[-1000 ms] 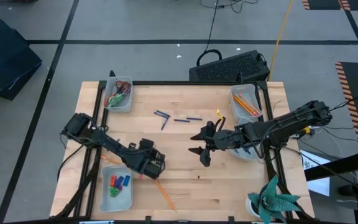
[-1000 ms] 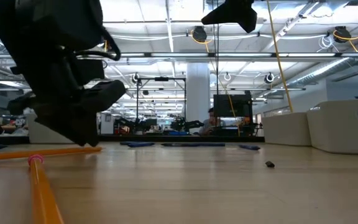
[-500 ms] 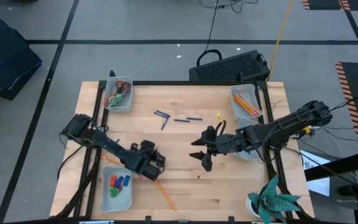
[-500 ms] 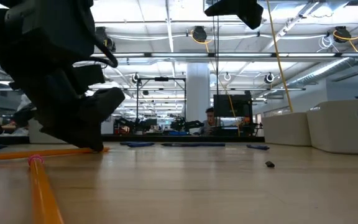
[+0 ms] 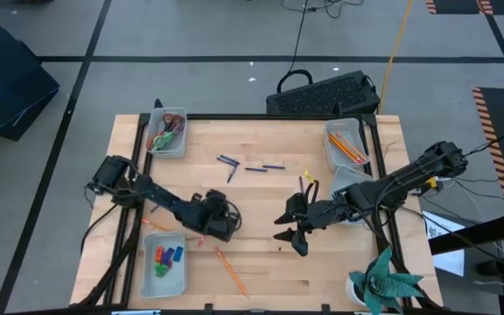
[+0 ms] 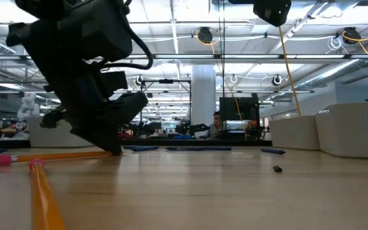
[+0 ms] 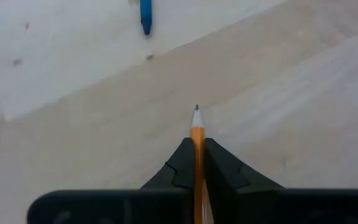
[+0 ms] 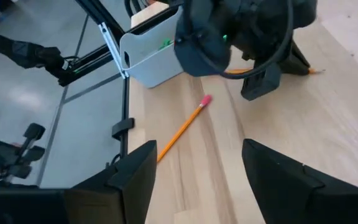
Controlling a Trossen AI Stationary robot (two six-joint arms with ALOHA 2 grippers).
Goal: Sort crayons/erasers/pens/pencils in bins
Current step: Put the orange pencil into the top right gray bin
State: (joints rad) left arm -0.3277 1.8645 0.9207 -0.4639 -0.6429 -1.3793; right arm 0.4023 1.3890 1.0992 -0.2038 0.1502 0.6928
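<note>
A pencil (image 7: 197,155) was gripped near its tip by the left gripper (image 5: 226,225), low over the table (image 5: 261,254).

It was pinched lengthwise, point forward, probably for carrying to the far-right bin (image 5: 346,144) where pencils were kept. The right gripper (image 8: 197,171) was held partly open near the table's middle. Another pencil (image 5: 230,270) and several pens (image 5: 250,165) were left unsorted.

orange pencil (image 7: 197,155) pinched flat on table; second pencil (image 5: 230,270) loose nearby; pens (image 5: 250,165) scattered mid-table; crayons (image 5: 166,258) binned.
</note>
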